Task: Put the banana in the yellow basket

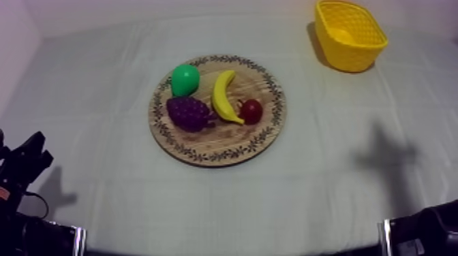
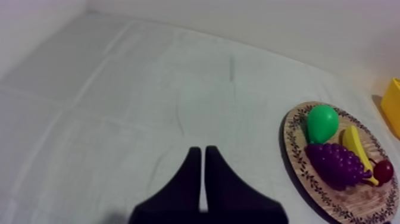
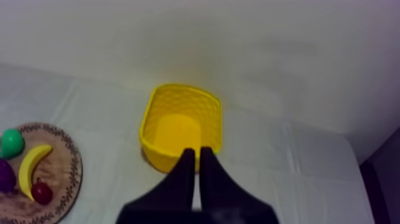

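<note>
A yellow banana [image 1: 225, 97] lies on the round wooden board [image 1: 266, 138] at the table's middle, between a bunch of purple grapes [image 1: 188, 113] and a small red fruit [image 1: 251, 110]. A green pear [image 1: 185, 79] sits at the board's far left. The yellow basket [image 1: 349, 35] stands at the far right, with nothing in it. My left gripper [image 2: 203, 153] is shut on nothing over bare cloth, left of the board [image 2: 297, 161] and banana [image 2: 355, 149]. My right gripper [image 3: 197, 154] is shut too, its tip in front of the basket [image 3: 181, 125]; the banana [image 3: 31, 168] lies off to its side.
Grey-white cloth covers the table, with open room around the board. My left arm [image 1: 24, 170] rests low at the left edge, my right arm [image 1: 422, 231] is raised at the right. A dark shadow falls on the cloth at the right.
</note>
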`<control>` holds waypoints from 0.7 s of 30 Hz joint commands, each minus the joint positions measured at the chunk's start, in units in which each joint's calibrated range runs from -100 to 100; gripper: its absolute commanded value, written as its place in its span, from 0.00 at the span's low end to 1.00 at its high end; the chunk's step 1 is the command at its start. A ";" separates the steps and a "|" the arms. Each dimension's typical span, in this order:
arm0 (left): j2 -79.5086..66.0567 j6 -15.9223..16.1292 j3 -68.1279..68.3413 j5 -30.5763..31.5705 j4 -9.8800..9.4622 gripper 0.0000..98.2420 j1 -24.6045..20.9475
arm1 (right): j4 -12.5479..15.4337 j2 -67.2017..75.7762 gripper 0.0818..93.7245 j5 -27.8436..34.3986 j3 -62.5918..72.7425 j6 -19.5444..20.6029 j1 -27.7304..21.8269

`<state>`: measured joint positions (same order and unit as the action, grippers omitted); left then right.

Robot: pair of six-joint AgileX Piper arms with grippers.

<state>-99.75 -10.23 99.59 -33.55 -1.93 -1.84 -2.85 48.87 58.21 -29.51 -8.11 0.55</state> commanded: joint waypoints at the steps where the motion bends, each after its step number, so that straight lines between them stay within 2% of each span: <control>1: 0.00 0.00 -0.04 0.00 0.00 0.00 -0.01 | -0.35 -4.98 0.01 1.31 8.62 0.50 0.91; 8: 0.00 0.00 -0.04 0.00 0.00 0.00 -0.01 | -2.30 -13.77 0.01 4.66 14.93 2.36 4.57; 21: 0.00 0.00 -0.04 0.00 0.00 0.00 -0.01 | -6.65 -21.71 0.01 4.72 16.02 5.79 13.85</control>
<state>-99.75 -10.23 99.59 -33.55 -1.93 -1.84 -9.23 27.45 63.09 -13.48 -2.79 12.76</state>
